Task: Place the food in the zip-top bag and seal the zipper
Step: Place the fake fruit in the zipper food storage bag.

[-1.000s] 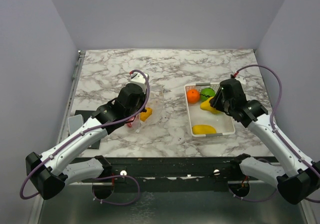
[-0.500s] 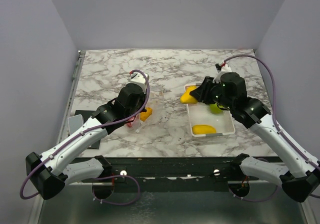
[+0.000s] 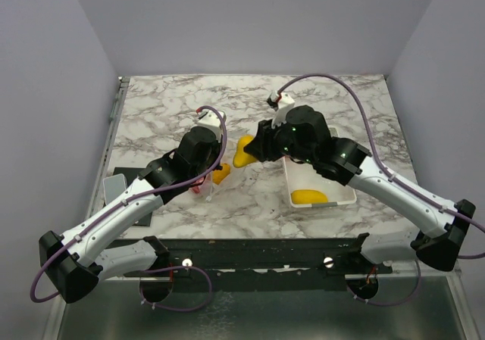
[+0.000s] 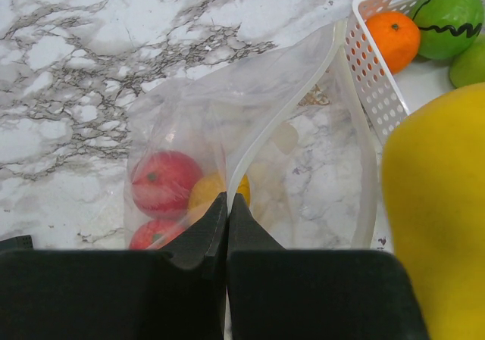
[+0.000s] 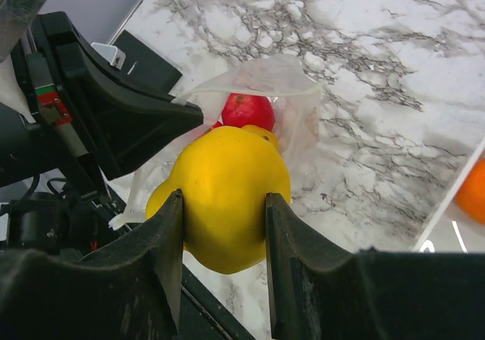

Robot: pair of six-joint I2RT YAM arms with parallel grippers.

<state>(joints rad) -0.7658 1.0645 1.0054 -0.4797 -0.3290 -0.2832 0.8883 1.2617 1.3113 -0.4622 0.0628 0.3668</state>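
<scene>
My left gripper (image 4: 226,202) is shut on the mouth edge of the see-through zip-top bag (image 4: 303,158) and holds it open; its clear zipper strip (image 4: 280,116) curves up from the jaws. Red fruits (image 4: 164,182) and a yellow one lie inside. My right gripper (image 5: 223,204) is shut on a large yellow fruit (image 5: 227,192), held just right of the bag mouth (image 3: 244,152). The bag (image 5: 258,79) lies below it in the right wrist view. An orange (image 4: 393,38) and a striped green ball (image 4: 449,20) sit in the white tray (image 3: 345,198) with another yellow fruit (image 3: 309,197).
The white perforated tray stands right of centre on the marble table (image 3: 182,105). A black mat (image 3: 125,175) with a grey block (image 3: 114,186) lies at the left edge. The left arm (image 3: 136,200) crosses the front left of the table.
My right gripper has carried the yellow fruit leftward out of the tray to beside the bag mouth. The left gripper has kept still, holding the bag.
</scene>
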